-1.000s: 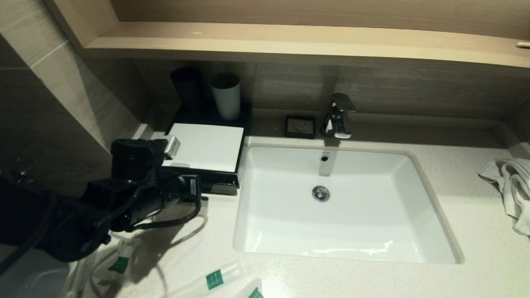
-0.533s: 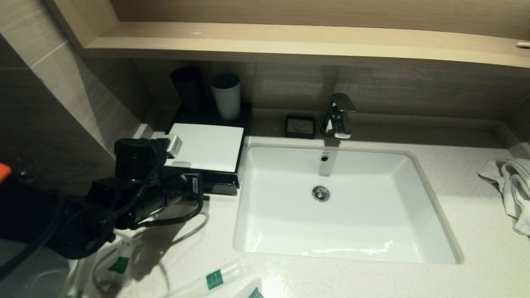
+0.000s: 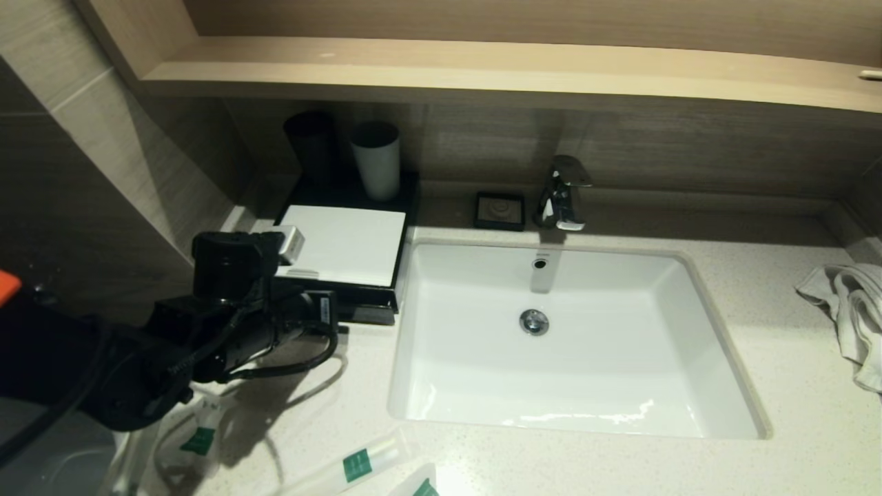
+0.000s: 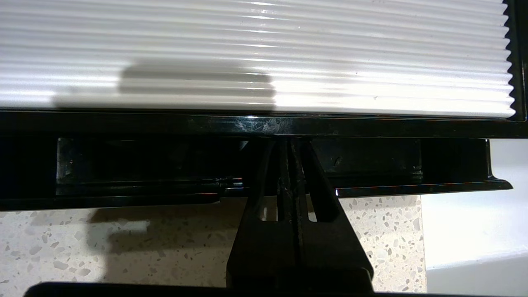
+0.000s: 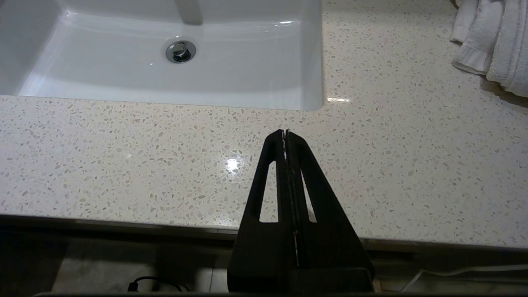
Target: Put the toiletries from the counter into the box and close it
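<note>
You have the speckled surface (image 3: 792, 386) wrapped around a white sink (image 3: 572, 344), with a crumpled towel (image 3: 847, 310) at its right end. Left of the sink sits the black box (image 3: 365, 306), its white ribbed lid (image 3: 341, 244) lying flat on top; a black cup (image 3: 311, 146) and a white cup (image 3: 377, 160) stand on the tray behind it. Your left gripper (image 4: 291, 144) is at the box's front edge, jaws pressed together, the tip against the dark rim just under the lid. Your right gripper (image 5: 285, 133) hangs over the near edge of the surface, in front of the sink, jaws pressed together on nothing. Three wrapped toiletries (image 3: 358, 465) with green labels lie on the surface near you, left of the sink, outside the box.
</note>
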Motion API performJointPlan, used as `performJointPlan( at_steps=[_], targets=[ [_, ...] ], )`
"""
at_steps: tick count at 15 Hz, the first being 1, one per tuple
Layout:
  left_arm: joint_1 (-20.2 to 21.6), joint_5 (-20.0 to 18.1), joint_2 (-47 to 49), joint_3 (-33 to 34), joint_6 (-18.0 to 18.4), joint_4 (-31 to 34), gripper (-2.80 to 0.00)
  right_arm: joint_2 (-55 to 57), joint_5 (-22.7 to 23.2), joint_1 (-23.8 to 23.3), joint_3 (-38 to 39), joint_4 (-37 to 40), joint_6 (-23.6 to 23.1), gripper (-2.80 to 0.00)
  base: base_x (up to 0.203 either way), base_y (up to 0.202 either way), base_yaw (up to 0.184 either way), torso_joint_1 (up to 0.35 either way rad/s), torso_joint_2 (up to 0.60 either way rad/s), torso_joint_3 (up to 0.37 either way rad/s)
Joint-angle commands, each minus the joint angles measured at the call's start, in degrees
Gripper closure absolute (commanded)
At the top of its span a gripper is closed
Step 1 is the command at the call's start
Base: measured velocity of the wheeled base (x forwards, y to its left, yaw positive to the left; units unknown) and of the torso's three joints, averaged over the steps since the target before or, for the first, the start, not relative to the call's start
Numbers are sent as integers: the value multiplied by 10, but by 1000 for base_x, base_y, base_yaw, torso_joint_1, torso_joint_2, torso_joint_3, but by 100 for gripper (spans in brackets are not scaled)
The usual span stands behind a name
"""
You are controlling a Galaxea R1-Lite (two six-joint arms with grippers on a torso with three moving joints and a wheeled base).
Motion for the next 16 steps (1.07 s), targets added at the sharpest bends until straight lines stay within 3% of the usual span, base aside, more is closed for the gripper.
performJointPlan(
  at_steps=[1, 16],
  targets=[
    [0, 0, -1, 0, 0, 2, 0, 0, 0, 0, 0, 0, 0, 0, 0, 0, 0, 0, 0, 0],
    [0, 0, -34, 17, 7, 72, 0, 0, 0, 0, 0, 0, 0, 0, 0, 0, 0, 0, 0, 0]
  ],
)
